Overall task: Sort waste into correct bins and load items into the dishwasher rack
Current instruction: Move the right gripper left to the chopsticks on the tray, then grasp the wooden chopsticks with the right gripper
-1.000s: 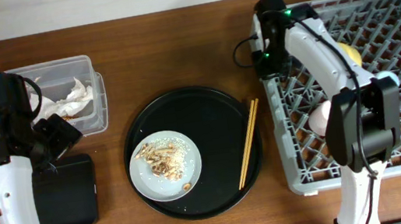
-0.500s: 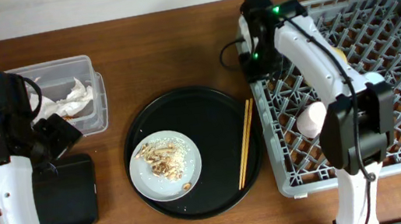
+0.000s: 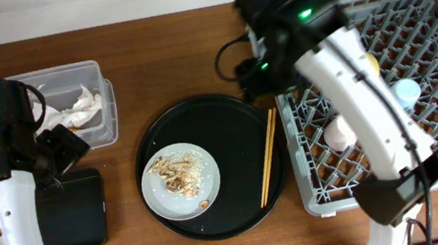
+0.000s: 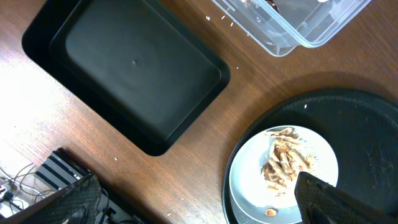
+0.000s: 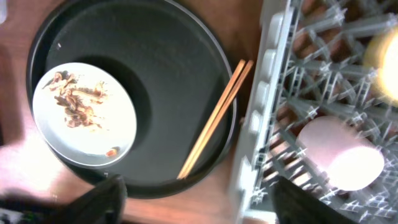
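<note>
The grey-white plate [image 3: 181, 179] with beige food scraps [image 3: 176, 171] lies on the round black tray [image 3: 201, 116]. The chopsticks [image 3: 271, 156] lie along that tray's right side. In the dishwasher rack [image 3: 436, 15] are the pink cup [image 3: 339, 133], the light-blue cup [image 3: 406, 93] and the yellow bowl [image 3: 373, 59], which the arm partly hides. White tissue [image 3: 83, 103] lies in the clear tub [image 3: 97, 79]. My right gripper [image 3: 253, 75] [image 5: 199, 208] hangs open above the rack's left rim [image 5: 273, 74], holding nothing. My left gripper [image 3: 64, 148] [image 4: 202, 211] is open over bare table between the black bin [image 4: 134, 68] and the plate [image 4: 249, 186].
The shallow black bin [image 3: 73, 212] sits at the front left, just below the clear tub. The right arm's white links cross over the rack's left half. Cables and a dark base show at the lower left of the left wrist view.
The right gripper went from shut at the rack's left rim to wide open and lifted away to the left. The rack slid a little left. The left arm has not moved.
</note>
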You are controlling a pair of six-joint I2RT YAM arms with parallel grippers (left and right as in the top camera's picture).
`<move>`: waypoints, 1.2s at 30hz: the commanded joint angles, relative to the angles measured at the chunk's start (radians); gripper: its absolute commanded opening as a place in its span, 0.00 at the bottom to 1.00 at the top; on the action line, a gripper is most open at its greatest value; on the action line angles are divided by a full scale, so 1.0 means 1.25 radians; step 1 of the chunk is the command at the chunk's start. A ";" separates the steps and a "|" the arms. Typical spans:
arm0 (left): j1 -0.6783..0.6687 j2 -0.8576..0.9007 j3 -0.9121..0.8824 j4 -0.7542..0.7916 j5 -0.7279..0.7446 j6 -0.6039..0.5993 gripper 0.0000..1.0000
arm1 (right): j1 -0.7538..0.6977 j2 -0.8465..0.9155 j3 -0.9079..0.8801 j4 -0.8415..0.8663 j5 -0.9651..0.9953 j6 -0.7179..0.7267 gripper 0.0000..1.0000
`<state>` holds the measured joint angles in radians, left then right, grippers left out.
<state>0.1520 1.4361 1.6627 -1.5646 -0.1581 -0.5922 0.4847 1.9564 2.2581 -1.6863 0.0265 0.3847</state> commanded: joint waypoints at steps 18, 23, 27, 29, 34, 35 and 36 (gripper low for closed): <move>0.003 -0.003 0.005 -0.001 -0.009 -0.008 0.99 | 0.094 -0.002 -0.738 0.619 0.070 0.412 0.67; 0.003 -0.003 0.005 -0.001 -0.009 -0.008 0.99 | 0.094 0.010 -0.744 0.641 0.084 0.412 0.68; 0.003 -0.003 0.005 -0.001 -0.009 -0.008 0.99 | 0.094 0.030 -0.744 0.651 0.069 0.412 0.61; 0.003 -0.003 0.005 -0.001 -0.009 -0.008 0.99 | 0.094 0.030 -0.744 0.653 0.064 0.412 0.39; 0.003 -0.003 0.005 -0.001 -0.009 -0.008 0.99 | 0.118 0.038 -0.744 0.662 0.057 0.412 0.34; 0.003 -0.003 0.005 -0.001 -0.009 -0.008 0.99 | 0.122 0.038 -0.744 0.665 0.057 0.412 0.35; 0.003 -0.003 0.005 -0.001 -0.009 -0.008 0.99 | 0.125 0.039 -0.745 0.670 0.057 0.411 0.35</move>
<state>0.1520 1.4361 1.6627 -1.5642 -0.1581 -0.5922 0.6193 1.9854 1.3376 -0.8585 0.0952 0.8906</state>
